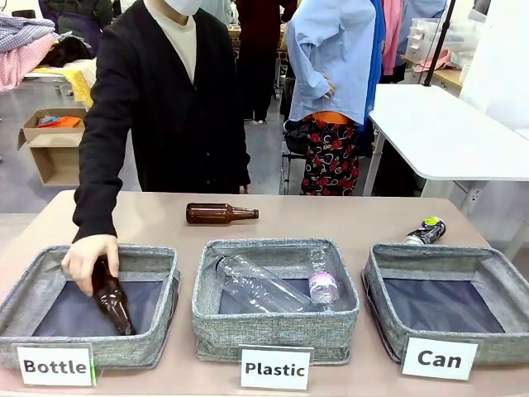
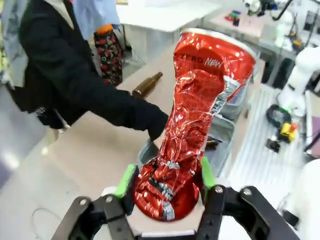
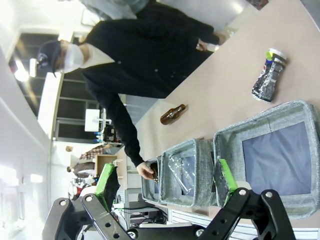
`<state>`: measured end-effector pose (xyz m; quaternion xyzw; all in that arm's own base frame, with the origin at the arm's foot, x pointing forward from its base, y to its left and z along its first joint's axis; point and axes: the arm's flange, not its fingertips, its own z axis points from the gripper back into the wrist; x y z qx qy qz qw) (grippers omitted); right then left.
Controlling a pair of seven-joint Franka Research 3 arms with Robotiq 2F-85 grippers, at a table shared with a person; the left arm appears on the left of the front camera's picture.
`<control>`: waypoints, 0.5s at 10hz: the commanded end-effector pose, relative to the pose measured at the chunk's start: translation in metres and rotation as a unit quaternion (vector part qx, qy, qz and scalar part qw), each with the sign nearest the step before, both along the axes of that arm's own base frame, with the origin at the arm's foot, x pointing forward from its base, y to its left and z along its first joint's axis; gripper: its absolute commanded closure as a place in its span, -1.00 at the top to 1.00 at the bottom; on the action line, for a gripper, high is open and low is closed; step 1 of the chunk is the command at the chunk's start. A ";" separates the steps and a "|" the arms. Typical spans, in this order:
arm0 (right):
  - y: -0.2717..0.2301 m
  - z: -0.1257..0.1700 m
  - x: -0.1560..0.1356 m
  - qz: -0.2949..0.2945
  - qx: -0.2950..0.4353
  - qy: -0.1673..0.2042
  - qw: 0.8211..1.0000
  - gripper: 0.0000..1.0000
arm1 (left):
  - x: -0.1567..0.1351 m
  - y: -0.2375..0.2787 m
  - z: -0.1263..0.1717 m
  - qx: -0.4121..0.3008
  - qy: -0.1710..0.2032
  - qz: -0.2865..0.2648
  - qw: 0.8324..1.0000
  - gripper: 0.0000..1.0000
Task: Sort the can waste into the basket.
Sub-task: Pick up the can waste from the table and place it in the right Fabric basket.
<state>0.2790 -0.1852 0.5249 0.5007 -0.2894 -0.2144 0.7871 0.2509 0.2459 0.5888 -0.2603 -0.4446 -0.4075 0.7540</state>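
My left gripper clamped the red can; my right gripper sat spread apart. Black-silver can lay just beyond Can basket, far-left corner. Plastic bin held clear bottles; Bottle bin held a brown bottle gripped by a hand.

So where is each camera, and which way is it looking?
Front view: sits between the arms, looks across the table at the person; the person's hand is at the Bottle bin.
Left wrist view: on the left arm, looks along the left gripper, shut on the red can.
Right wrist view: on the right arm, rolled sideways, looks past the open right gripper at the basket.
Shared: all three show the brown bottle lying on the table.
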 end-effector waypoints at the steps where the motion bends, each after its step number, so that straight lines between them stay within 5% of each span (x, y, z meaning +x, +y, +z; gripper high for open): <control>1: 0.000 0.000 0.002 0.003 0.004 -0.019 1.000 1.00 | 0.023 -0.065 0.021 0.057 0.017 -0.025 0.998 0.16; 5: 0.000 0.000 0.000 0.000 0.000 0.000 1.000 1.00 | 0.103 -0.232 0.040 0.187 0.063 -0.133 0.971 0.16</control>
